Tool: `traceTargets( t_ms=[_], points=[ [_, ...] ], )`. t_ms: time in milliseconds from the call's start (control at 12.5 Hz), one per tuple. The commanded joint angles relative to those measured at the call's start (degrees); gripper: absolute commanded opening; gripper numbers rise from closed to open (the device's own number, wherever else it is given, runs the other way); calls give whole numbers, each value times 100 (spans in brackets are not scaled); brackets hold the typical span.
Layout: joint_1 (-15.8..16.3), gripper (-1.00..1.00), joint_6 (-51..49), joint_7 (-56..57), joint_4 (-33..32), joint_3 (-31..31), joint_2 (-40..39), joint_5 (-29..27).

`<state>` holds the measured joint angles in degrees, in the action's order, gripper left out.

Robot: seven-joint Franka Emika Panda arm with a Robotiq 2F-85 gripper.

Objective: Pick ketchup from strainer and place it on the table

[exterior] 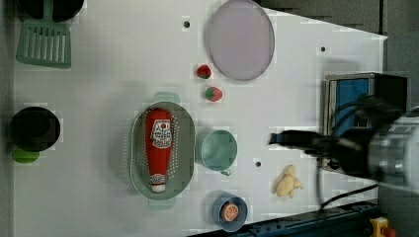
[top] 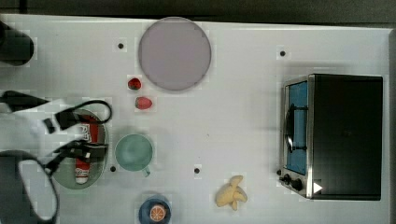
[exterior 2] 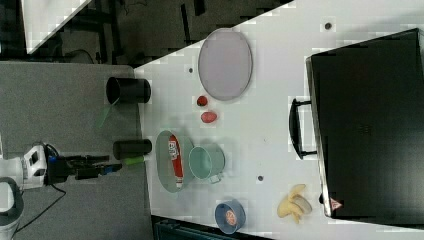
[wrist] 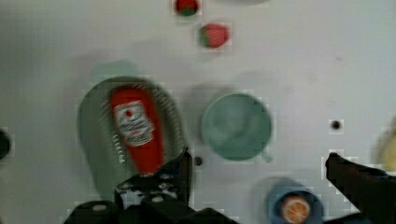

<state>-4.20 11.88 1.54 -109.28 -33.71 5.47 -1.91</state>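
Note:
The red ketchup [exterior: 159,143] bottle lies lengthwise in the pale green strainer [exterior: 185,148], with its white cap toward the left view's bottom. It also appears as the ketchup [wrist: 135,130] in the strainer [wrist: 93,135] in the wrist view, and the ketchup [top: 92,133] in the strainer [top: 100,172] in the top view. My gripper [wrist: 258,158] hangs high above the white table [exterior: 99,89]. It is open, its two fingers far apart with nothing between them. In the top view the gripper [top: 77,134] overlaps the strainer. In the left view the gripper [exterior: 276,138] appears to the right of the cup.
A green cup [exterior: 217,149] stands right beside the strainer. Two strawberries [exterior: 213,93] and a lilac plate [exterior: 240,38] lie beyond it. A blue bowl with an orange slice [exterior: 230,212], a banana [exterior: 288,182], a toaster oven [top: 343,135], black cups [exterior 2: 131,90] and a green spatula [exterior: 43,43] ring the table.

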Motion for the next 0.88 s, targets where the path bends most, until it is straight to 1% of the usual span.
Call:
traceTargets(
  t_ms=[80,320,480,880],
  points=[
    [7,100,467,-286,-267,-413,-253,27],
    [18,100,1097,-288,-618,-842,-668,33],
    [26,100,1794,-290,-925,-1010,-950,80],
    [107,100,3587,-296,-1696,-1072,-1658,508]
  ],
)
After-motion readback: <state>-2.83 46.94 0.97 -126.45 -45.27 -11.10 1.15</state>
